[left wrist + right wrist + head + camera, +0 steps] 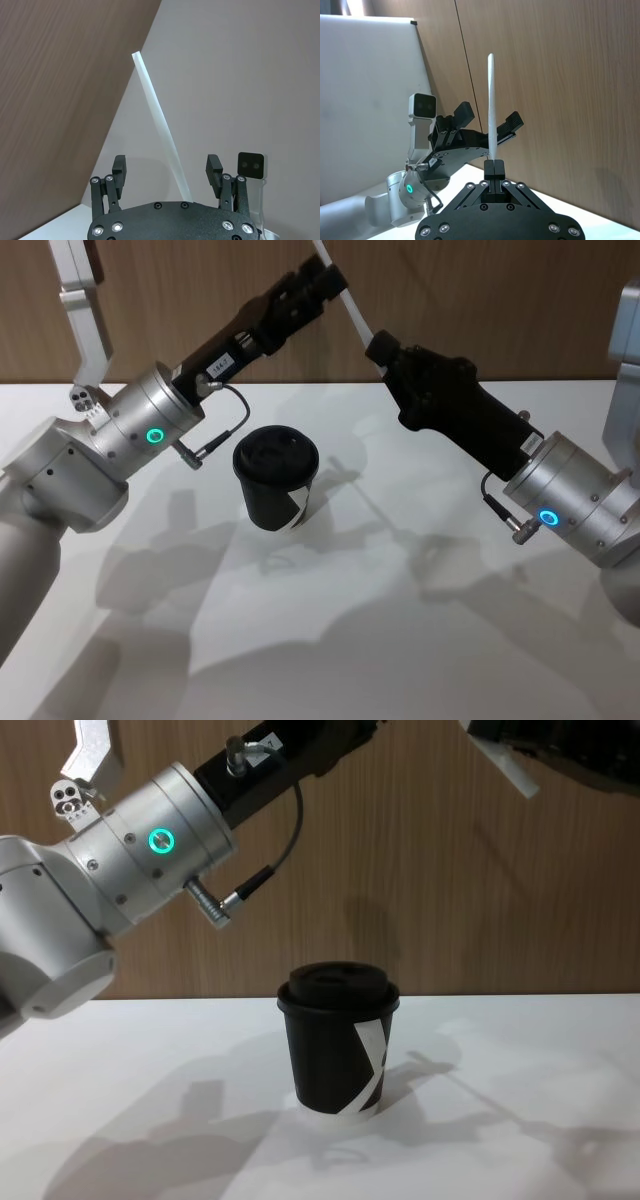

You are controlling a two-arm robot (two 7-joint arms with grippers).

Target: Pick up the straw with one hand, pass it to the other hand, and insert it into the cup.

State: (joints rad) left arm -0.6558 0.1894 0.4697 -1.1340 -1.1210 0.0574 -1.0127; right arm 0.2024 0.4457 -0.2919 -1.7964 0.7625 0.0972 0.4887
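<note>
My right gripper (378, 345) is shut on the lower part of the white straw (350, 305), held high above the table and tilted up toward the wooden wall. In the right wrist view the straw (491, 100) rises straight out of the shut right gripper (493, 165). My left gripper (325, 278), on the arm with the green ring, stands open around the straw's upper part. Its fingers (119, 167) flank the straw (155, 115) without touching it. The black lidded cup (275, 480) with the white X stripe stands upright below, between the two arms, and appears again as the cup (335, 1055).
The white table (400, 640) lies bare around the cup. A brown wooden wall (450, 300) runs close behind both grippers. The straw's lower end (508, 768) pokes out under the right gripper at the chest view's upper right.
</note>
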